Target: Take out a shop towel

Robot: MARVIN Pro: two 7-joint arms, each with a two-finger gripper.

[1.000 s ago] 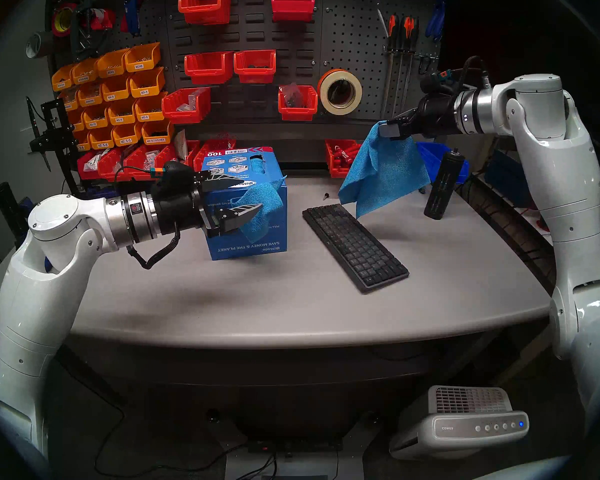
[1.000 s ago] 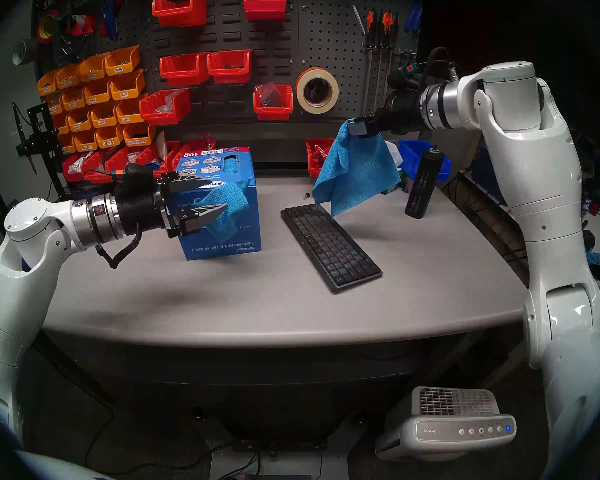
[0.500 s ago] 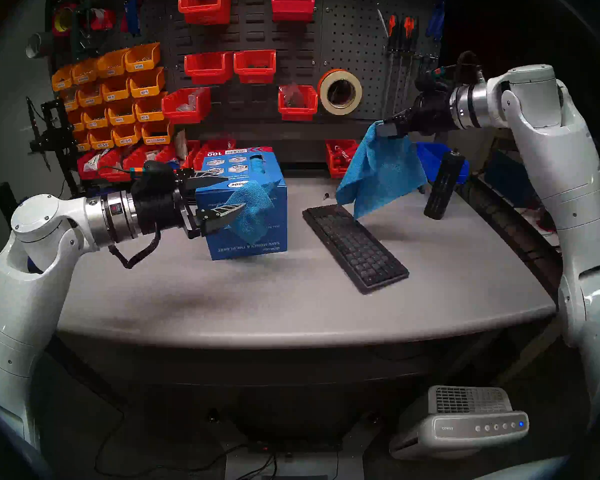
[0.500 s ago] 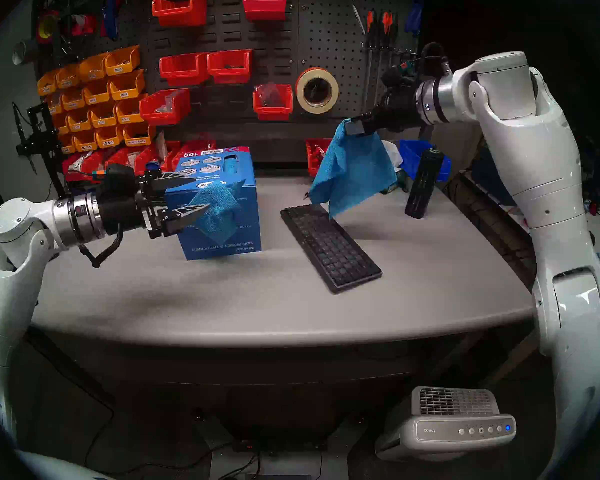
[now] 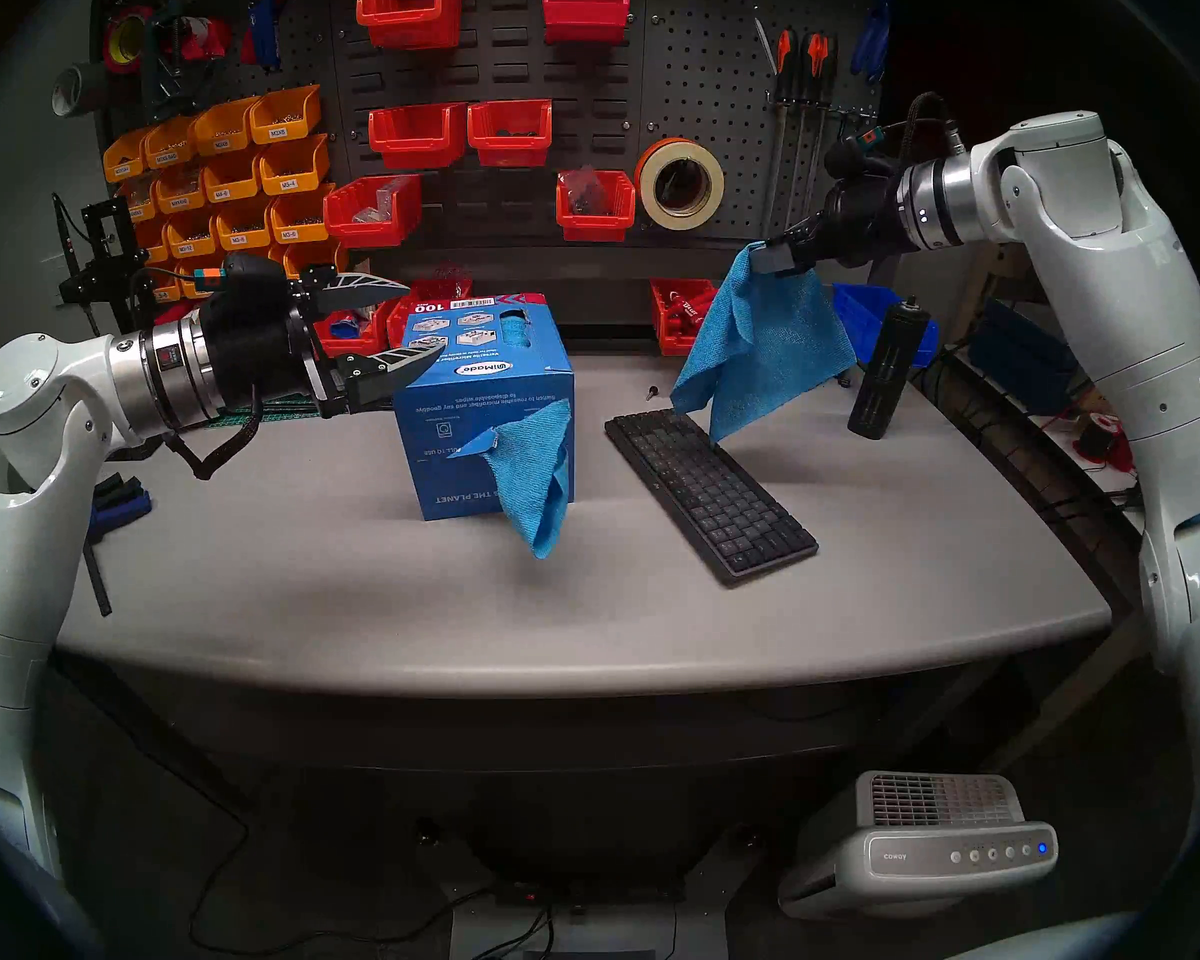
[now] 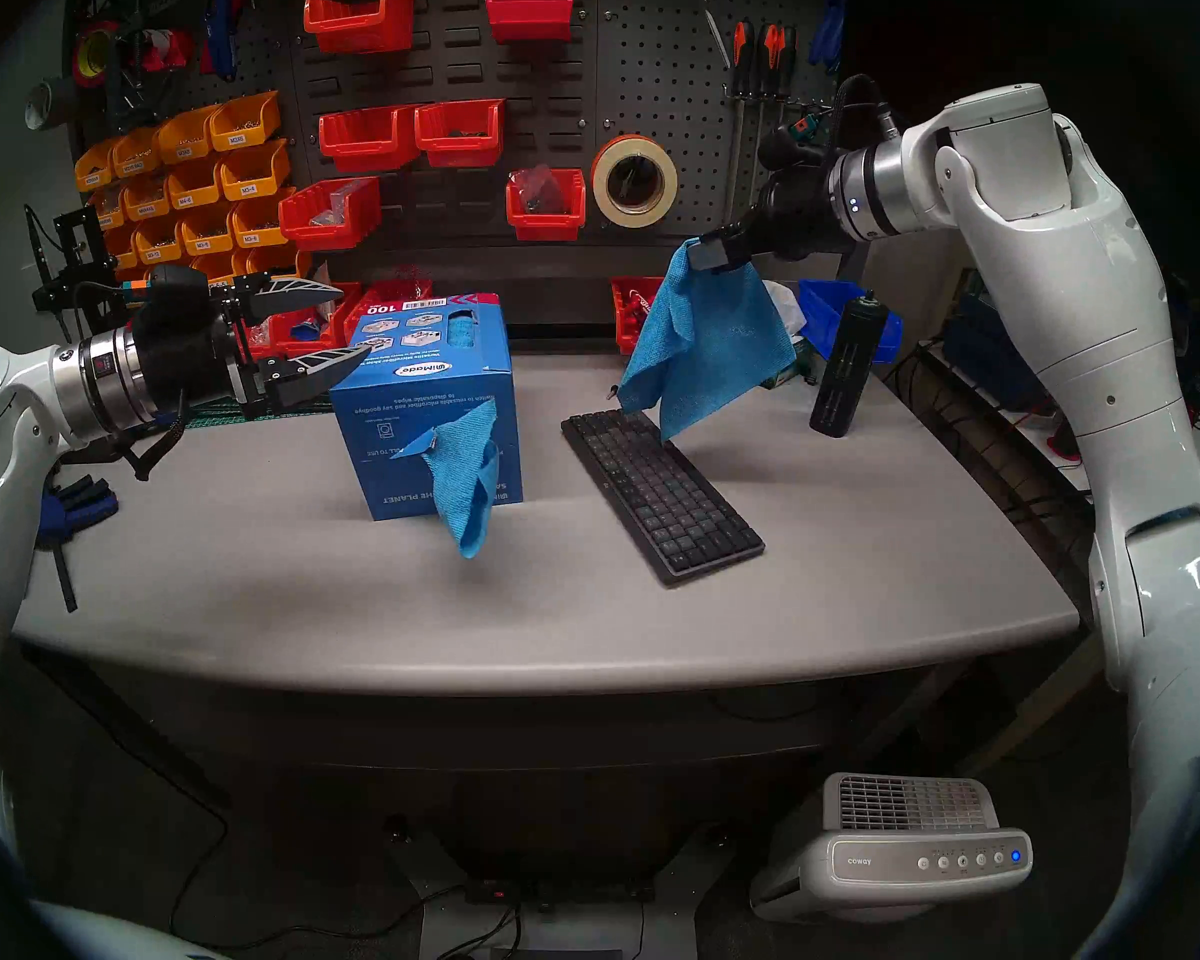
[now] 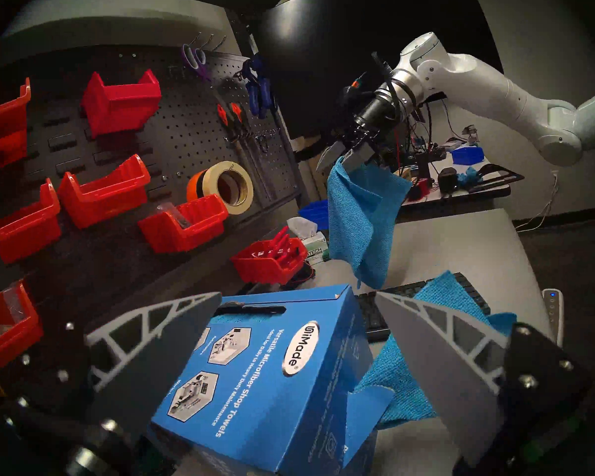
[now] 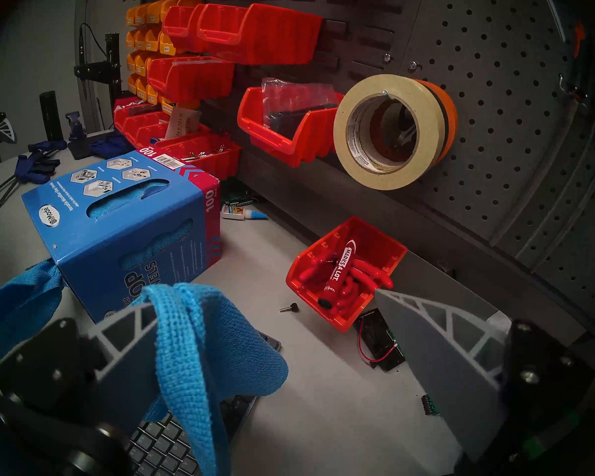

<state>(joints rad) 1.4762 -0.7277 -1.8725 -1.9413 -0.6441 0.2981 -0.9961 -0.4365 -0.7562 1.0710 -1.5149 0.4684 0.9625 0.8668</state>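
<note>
The right pincer [image 5: 777,262], upper right of the head view, is open and has one finger under the towel [image 5: 763,349], which hangs over the keyboard [image 5: 711,494]. It looks light and floppy (pinch a corner or hem). The left pincer [image 5: 410,325] is released.

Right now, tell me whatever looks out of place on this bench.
A second blue cloth hangs half out of the front of the blue box, trailing onto the table. The open left gripper holds nothing. The open right gripper has the shop towel draped over one finger above the keyboard.
</note>
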